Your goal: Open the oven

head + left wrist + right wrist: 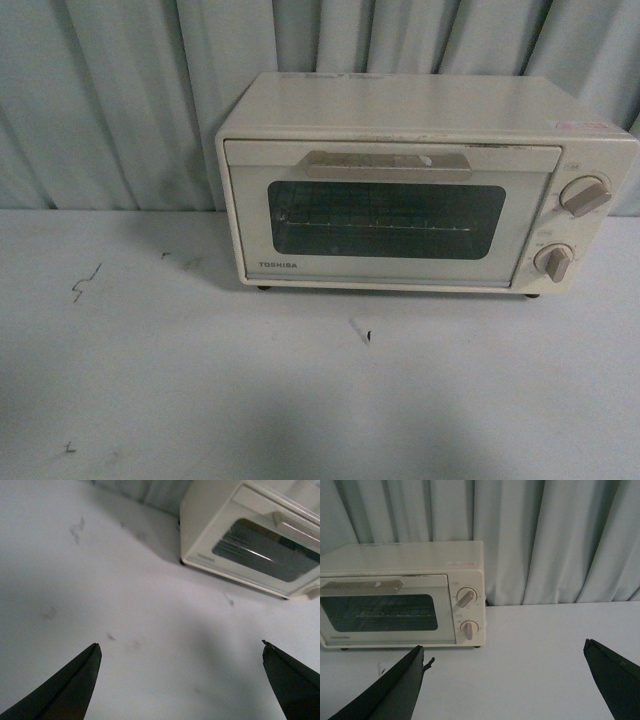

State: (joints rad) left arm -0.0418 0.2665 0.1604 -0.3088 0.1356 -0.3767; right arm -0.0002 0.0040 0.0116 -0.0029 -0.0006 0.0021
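1. Both grippers, left (pixel 180 644) and right (pixel 503 644), stand wide open, empty, well short of the oven (pixel 420 185).
2. Oven sits at the back of the table (pixel 200 380), right of centre, door shut.
3. Handle (pixel 388 165) runs side to side along door top; right arm judged nearer.
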